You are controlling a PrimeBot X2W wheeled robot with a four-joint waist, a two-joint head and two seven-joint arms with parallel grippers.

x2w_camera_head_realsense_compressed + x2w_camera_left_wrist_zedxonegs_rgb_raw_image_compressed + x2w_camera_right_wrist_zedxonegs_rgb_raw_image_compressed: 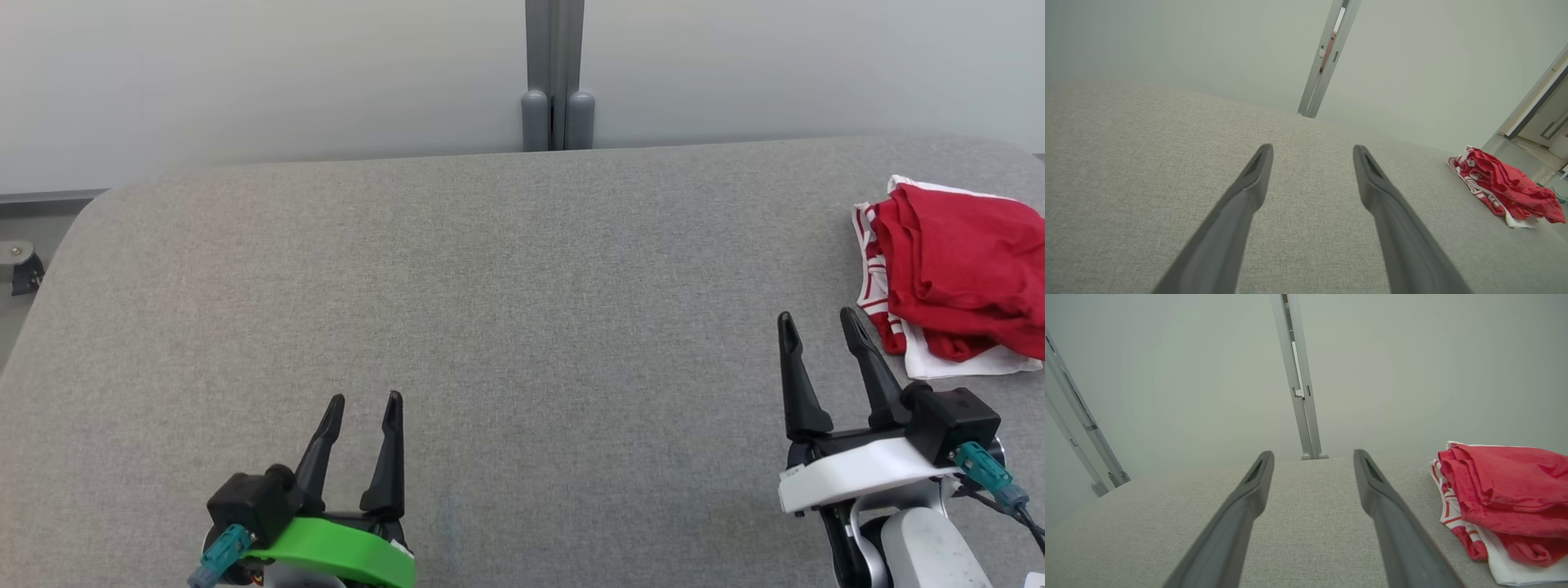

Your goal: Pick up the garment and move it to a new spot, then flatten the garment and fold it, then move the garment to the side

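Red-and-white garment (955, 269) on grey table (490, 286), rumpled layered stack just right of right gripper (817, 316). Right gripper and left gripper (366, 398): fingers spread, empty. Fits heap awaiting pickup, or rough fold already set aside; unsettled.
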